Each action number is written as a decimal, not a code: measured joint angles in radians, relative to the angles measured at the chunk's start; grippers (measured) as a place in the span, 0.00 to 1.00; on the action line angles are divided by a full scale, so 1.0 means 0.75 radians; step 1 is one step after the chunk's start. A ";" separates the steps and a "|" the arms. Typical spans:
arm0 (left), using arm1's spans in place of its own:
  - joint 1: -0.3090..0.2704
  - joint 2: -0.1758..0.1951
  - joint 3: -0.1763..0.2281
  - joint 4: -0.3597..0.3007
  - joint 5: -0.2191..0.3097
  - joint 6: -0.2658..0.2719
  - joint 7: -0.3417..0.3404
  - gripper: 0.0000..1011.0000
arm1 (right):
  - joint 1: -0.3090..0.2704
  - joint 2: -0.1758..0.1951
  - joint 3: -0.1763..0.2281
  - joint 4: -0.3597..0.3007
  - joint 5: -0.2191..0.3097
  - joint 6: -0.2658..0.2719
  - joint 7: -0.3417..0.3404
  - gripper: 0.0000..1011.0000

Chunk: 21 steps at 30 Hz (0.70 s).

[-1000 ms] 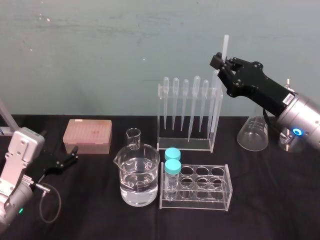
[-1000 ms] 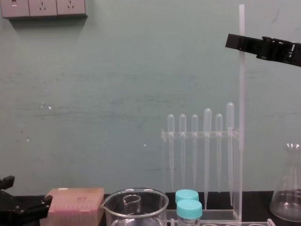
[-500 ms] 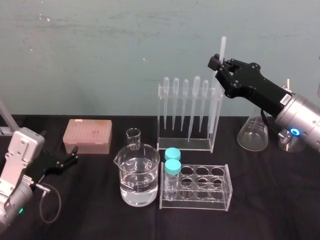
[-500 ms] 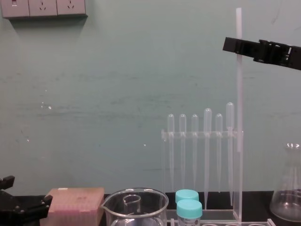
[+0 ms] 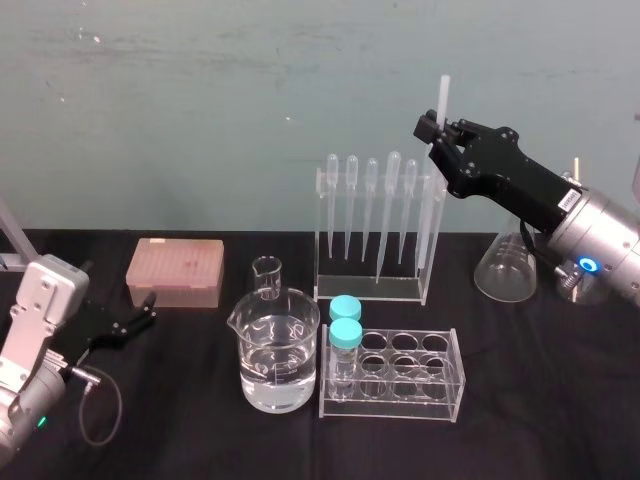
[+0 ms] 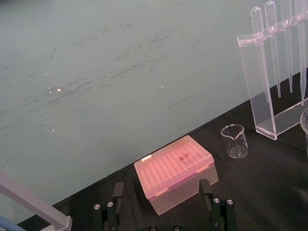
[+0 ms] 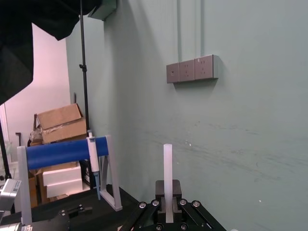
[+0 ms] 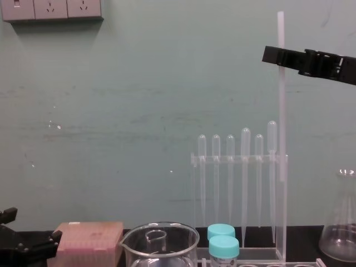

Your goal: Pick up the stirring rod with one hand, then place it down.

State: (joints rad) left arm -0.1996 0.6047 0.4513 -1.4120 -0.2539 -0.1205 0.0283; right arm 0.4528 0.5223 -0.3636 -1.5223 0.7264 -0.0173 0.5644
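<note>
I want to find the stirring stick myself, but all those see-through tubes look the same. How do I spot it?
Look for the clear rack of pipettes toward the back. At its right end stands the stirring rod, gripped near its top by the right gripper. Unlike the pipettes beside it, it has no bulb, is plain and straight, and rises well above the rack.

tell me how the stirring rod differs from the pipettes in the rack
The stirring rod is a plain stick of even thickness; the pipettes have bulb tops and taper to tips. The stirring rod rises above the rack; the pipettes are shorter, bulbs just over its top rail. The right claw is shut on the stirring rod near its top; the pipettes hang untouched. Both are translucent and upright. The left claw sits open, far left.
</note>
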 joint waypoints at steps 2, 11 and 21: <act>0.000 0.000 0.000 0.000 0.000 0.000 0.000 0.99 | 0.000 0.001 -0.001 0.000 -0.001 0.000 0.001 0.07; 0.000 0.000 0.000 0.000 0.000 0.000 0.000 0.99 | -0.001 0.004 -0.016 0.011 -0.021 -0.014 0.014 0.07; 0.000 0.000 0.000 0.000 0.000 0.000 0.000 0.99 | -0.043 -0.005 -0.065 0.082 -0.103 -0.050 0.024 0.07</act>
State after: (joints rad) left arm -0.1995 0.6047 0.4514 -1.4120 -0.2539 -0.1206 0.0283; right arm 0.4203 0.5188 -0.4124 -1.4608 0.6494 -0.0549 0.5828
